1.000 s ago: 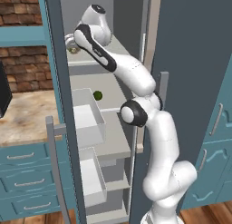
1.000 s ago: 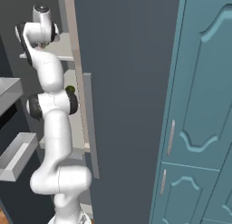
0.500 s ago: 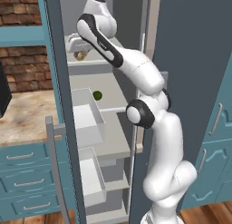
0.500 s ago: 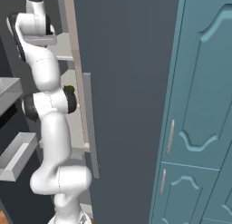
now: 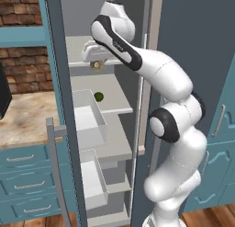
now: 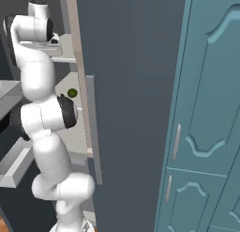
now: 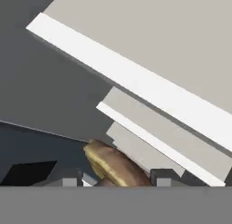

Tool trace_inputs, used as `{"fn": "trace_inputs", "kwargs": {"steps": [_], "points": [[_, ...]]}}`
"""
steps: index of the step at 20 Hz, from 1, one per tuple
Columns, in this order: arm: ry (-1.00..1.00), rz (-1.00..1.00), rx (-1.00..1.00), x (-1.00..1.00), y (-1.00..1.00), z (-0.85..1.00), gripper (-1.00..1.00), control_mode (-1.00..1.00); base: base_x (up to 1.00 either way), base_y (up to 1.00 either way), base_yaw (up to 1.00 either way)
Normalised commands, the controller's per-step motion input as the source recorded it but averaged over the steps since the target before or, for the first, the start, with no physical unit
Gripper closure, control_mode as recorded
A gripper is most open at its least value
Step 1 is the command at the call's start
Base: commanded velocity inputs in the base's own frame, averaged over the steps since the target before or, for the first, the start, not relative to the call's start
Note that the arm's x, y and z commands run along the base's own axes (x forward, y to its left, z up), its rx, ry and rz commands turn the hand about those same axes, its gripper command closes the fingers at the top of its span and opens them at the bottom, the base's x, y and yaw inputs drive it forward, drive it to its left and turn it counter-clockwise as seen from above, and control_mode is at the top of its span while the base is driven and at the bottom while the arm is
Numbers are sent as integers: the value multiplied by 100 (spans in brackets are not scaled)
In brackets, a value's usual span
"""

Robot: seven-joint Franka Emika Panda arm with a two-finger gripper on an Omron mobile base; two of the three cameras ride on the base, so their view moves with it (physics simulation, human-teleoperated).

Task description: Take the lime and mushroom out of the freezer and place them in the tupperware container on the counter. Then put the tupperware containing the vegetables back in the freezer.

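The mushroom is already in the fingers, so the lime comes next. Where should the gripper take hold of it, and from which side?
Probably across the middle of the lime, from the open front of the freezer or from above. It is a small smooth ball lying loose on the shelf beside a white bin, so no side differs; a grip across its widest part should keep it from squirting out.

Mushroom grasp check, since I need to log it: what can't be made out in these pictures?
- Mushroom: hand view's bottom edge cuts it off, so finger contact is unclear.
- Gripper: in the left base view, fingers hidden behind the hand, so can't tell open from shut.
- Lime: a tiny dot; no detail.
- Freezer: in the right base view, the arm hides much of the shelves.
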Motion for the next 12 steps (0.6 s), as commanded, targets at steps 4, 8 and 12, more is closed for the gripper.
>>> {"fn": "trace_inputs", "kwargs": {"steps": [4,8,12], "points": [[-12,-1,4,-100,-46,-19,100,-100,0,0,0],[-17,0,0,-100,-21,0,100,-100,0,0,0],[-14,0,0,-100,-15,6,100,-100,0,0,0]]}}
